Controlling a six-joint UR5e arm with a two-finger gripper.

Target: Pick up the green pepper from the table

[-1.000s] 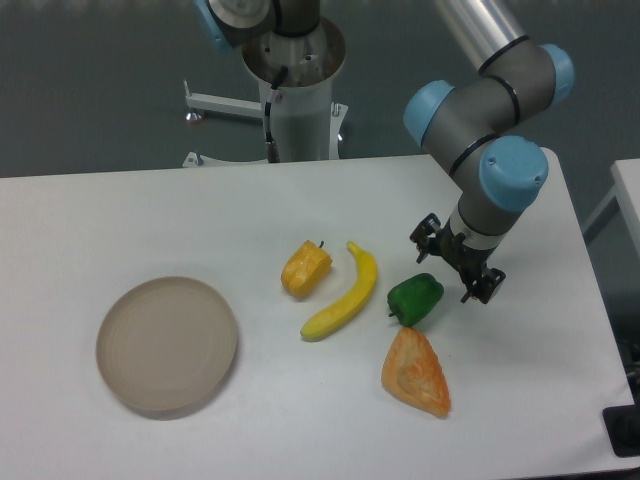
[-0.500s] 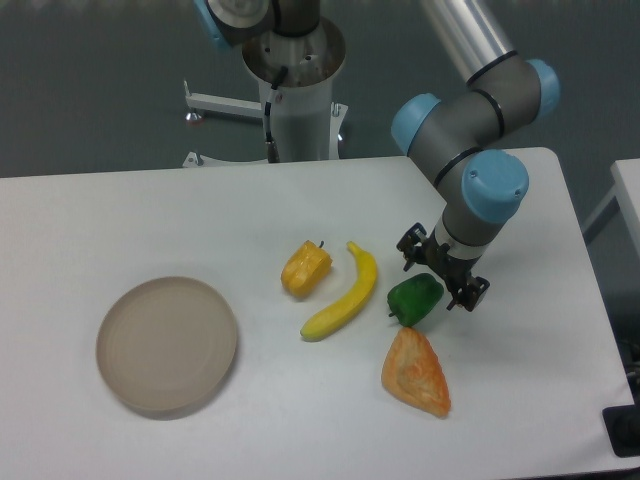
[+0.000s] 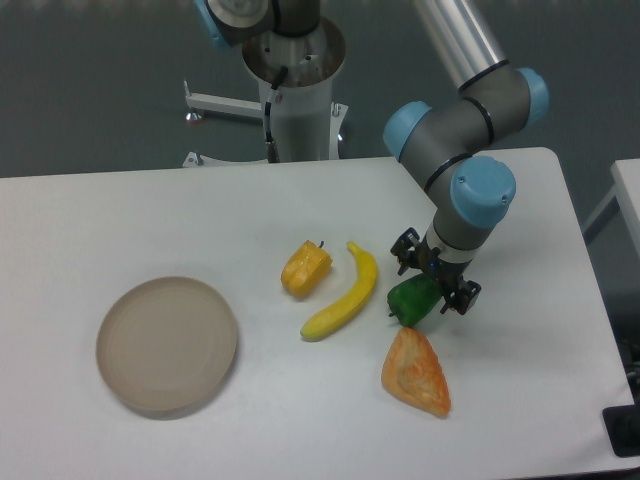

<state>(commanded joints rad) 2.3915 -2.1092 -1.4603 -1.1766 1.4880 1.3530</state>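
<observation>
The green pepper (image 3: 411, 301) lies on the white table (image 3: 150, 220), right of the banana and just above the orange wedge-shaped item. My gripper (image 3: 433, 276) hangs directly over the pepper's upper right part, open, with one finger at its upper left and the other at its right side. The wrist hides part of the pepper's top. Whether the fingers touch the pepper cannot be told.
A yellow banana (image 3: 345, 293) lies left of the pepper, with an orange-yellow pepper (image 3: 305, 269) beyond it. An orange wedge-shaped food item (image 3: 417, 373) sits just below the green pepper. A round beige plate (image 3: 167, 345) rests at the left.
The arm has moved left and slightly down over the last second, bringing the open gripper from beside the pepper's right to directly over it. The pepper has not moved.
</observation>
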